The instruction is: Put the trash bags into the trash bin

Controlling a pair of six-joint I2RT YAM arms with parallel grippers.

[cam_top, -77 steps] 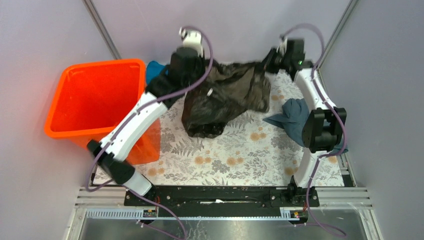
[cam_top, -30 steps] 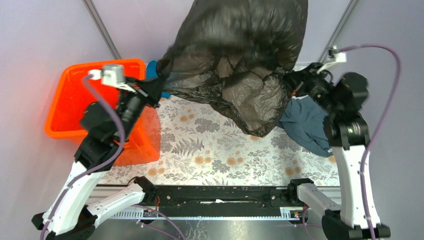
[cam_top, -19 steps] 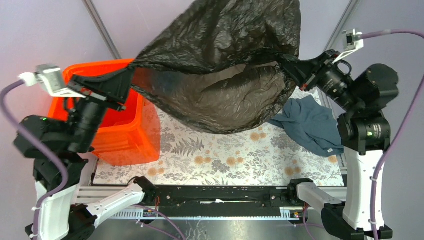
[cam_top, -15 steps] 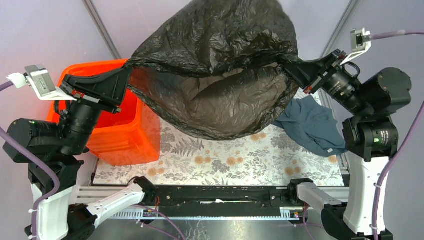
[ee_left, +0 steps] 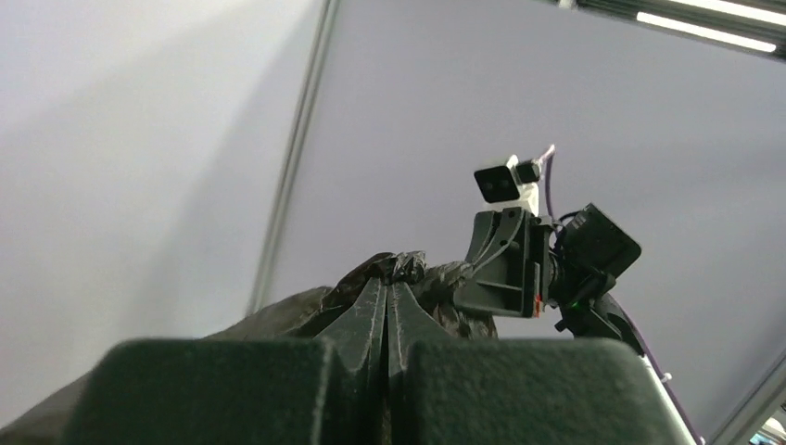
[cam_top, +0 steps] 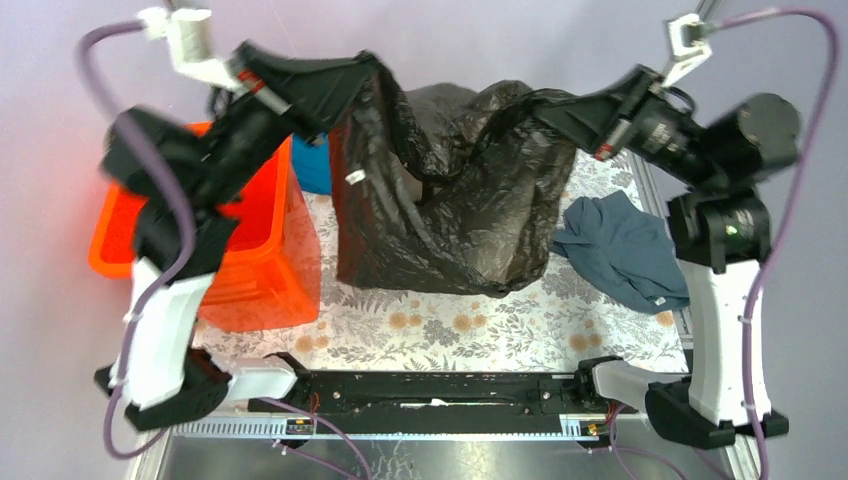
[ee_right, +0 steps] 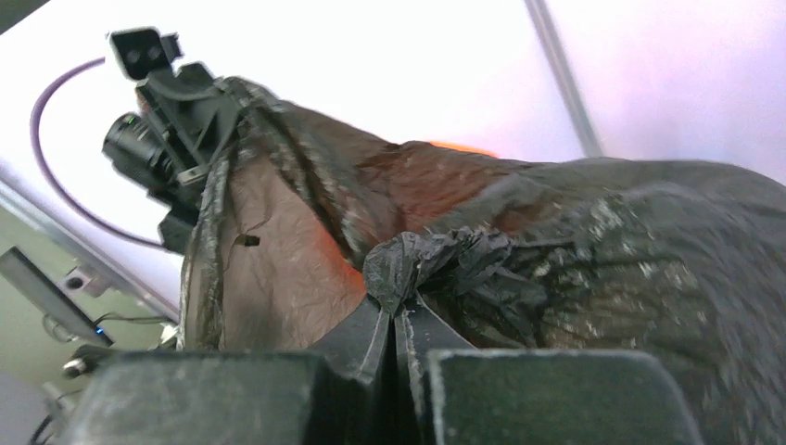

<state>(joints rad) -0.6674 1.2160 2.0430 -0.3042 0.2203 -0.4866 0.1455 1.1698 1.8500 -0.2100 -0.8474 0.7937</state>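
Clamped by the left gripper (cam_top: 365, 68) and right gripper (cam_top: 548, 108), the trash bag (cam_top: 450, 220) hangs outside the trash bin (cam_top: 265, 270) at nine o'clock.

We see a table (cam_top: 450, 330) covered in a pale fern-and-flower print. At nine o'clock the orange trash bin (cam_top: 250, 290) stands on it. The black trash bag (cam_top: 450, 240) hangs in the air over the centre. A grey-blue cloth (cam_top: 620, 250) lies crumpled at three o'clock, and a teal cloth (cam_top: 312, 168) at eleven, just behind the bin. A black rail (cam_top: 430, 390) runs along six.
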